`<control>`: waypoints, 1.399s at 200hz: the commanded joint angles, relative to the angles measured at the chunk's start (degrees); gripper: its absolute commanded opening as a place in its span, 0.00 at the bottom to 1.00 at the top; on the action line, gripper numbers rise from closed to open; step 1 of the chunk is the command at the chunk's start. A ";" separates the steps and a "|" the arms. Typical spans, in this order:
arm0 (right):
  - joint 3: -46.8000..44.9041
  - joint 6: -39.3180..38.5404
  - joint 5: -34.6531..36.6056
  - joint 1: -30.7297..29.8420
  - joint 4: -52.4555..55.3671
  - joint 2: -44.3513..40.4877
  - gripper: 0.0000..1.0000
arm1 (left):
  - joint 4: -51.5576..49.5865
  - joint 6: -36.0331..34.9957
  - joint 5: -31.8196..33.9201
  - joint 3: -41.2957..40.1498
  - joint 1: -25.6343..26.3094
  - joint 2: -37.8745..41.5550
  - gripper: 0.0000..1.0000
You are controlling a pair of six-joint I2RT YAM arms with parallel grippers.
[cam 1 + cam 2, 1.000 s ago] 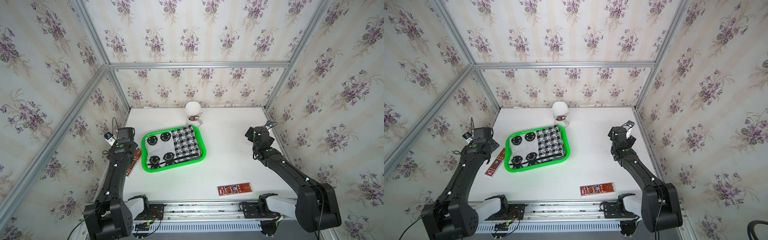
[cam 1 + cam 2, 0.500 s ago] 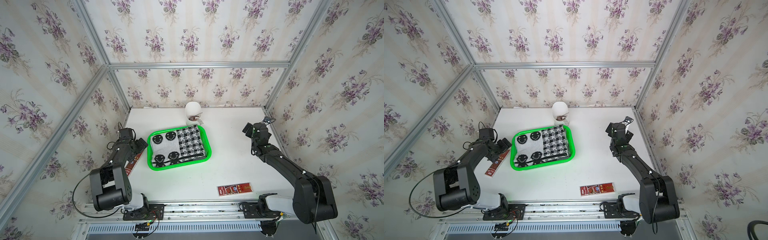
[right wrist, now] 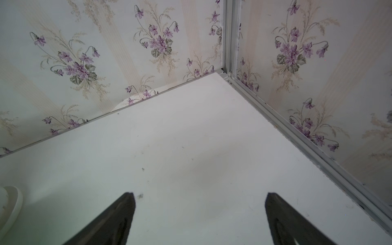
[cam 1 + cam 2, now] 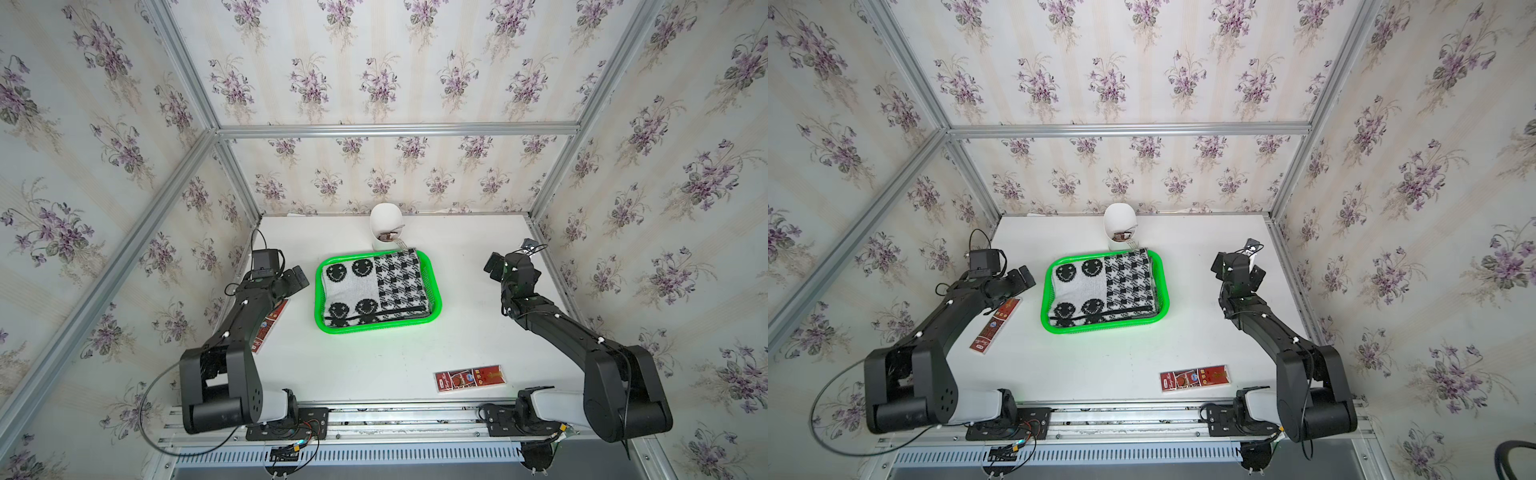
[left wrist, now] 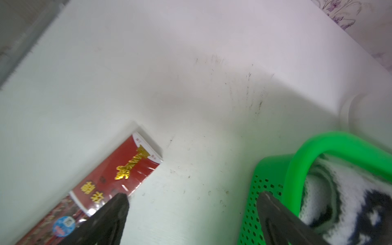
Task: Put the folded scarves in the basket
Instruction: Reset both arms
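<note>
The scarf [image 4: 376,286] laid in the basket [image 4: 374,330], mid tabletop [image 4: 374,365].
A cup [image 4: 385,226] is stood just behind the basket; one packet [image 4: 995,325] is laid near its left side, a second packet [image 4: 469,378] well apart, in front and to the right.

Bright green basket [image 4: 434,291], black-and-white smiley and checked scarf [image 4: 374,291], red-and-gold packets [image 4: 469,378], violet-flowered wallpaper [image 4: 374,79]

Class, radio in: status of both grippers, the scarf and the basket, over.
Left gripper open, empty, beside basket. Right gripper open, empty, over bare table. Folded scarf lies inside basket. Nothing in the way.
</note>
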State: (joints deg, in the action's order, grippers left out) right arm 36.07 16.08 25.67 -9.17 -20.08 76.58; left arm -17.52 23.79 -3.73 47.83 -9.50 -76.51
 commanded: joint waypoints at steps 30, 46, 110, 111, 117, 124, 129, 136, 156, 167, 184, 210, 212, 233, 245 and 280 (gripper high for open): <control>-5.72 -6.00 -3.52 1.42 -18.99 4.12 1.00 | 20.37 -12.18 2.41 -5.92 0.05 -0.81 0.99; -6.22 -7.67 -4.64 1.48 -21.44 5.01 1.00 | 23.37 -12.73 0.03 -5.98 0.09 -4.00 0.99; -14.99 -14.17 -8.57 4.32 -35.58 1.17 1.00 | 43.46 -18.75 4.76 -15.87 4.58 -6.52 0.99; -15.12 -14.15 -8.81 4.37 -35.66 1.01 1.00 | 43.54 -18.99 5.03 -15.94 4.80 -6.58 0.99; -16.04 -14.13 -9.87 4.51 -36.47 0.42 1.00 | 44.39 -20.32 6.41 -16.08 6.48 -6.81 0.99; -17.07 -14.15 -10.38 4.55 -37.44 -0.27 1.00 | 46.04 -22.35 8.14 -16.57 8.53 -7.30 0.99; -17.57 -14.02 -10.65 4.51 -37.37 -0.81 1.00 | 47.82 -23.56 9.13 -17.22 9.80 -7.93 0.99; -18.27 -13.50 -10.90 4.51 -37.35 -1.59 1.00 | 50.49 -25.11 9.96 -18.14 11.05 -8.62 0.99; -20.56 -13.33 -11.52 4.53 -37.21 -3.45 1.00 | 50.22 -25.07 10.76 -18.35 11.61 -8.14 0.99; -21.76 -13.31 -12.08 4.51 -37.54 -3.80 1.00 | 50.22 -24.99 10.76 -18.29 11.61 -8.35 0.99; -23.50 -12.74 -12.57 4.51 -39.60 -2.73 1.00 | 50.21 -24.93 10.17 -18.25 11.37 -8.35 0.99; -26.25 -14.45 -13.32 4.96 -51.92 4.09 1.00 | 50.22 -24.94 10.14 -18.22 11.34 -8.26 0.99; -26.30 -14.42 -13.82 5.17 -52.81 4.76 1.00 | 50.28 -24.91 10.14 -18.30 11.34 -8.23 0.99; -27.05 -15.36 -17.04 5.68 -62.37 12.31 1.00 | 50.31 -24.98 10.14 -18.33 11.34 -8.22 0.99; -25.87 -14.97 -17.87 5.79 -57.18 10.83 1.00 | 50.26 -24.97 10.14 -18.35 11.34 -8.29 0.99; -26.88 -14.94 -18.48 6.27 -60.29 11.54 1.00 | 50.23 -24.93 10.09 -18.39 11.34 -8.22 0.99</control>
State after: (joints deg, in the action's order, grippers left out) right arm 10.20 1.23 6.74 -2.98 -74.91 87.77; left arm 31.09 -0.69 6.02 29.43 1.89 -84.79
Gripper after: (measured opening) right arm 0.998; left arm 0.989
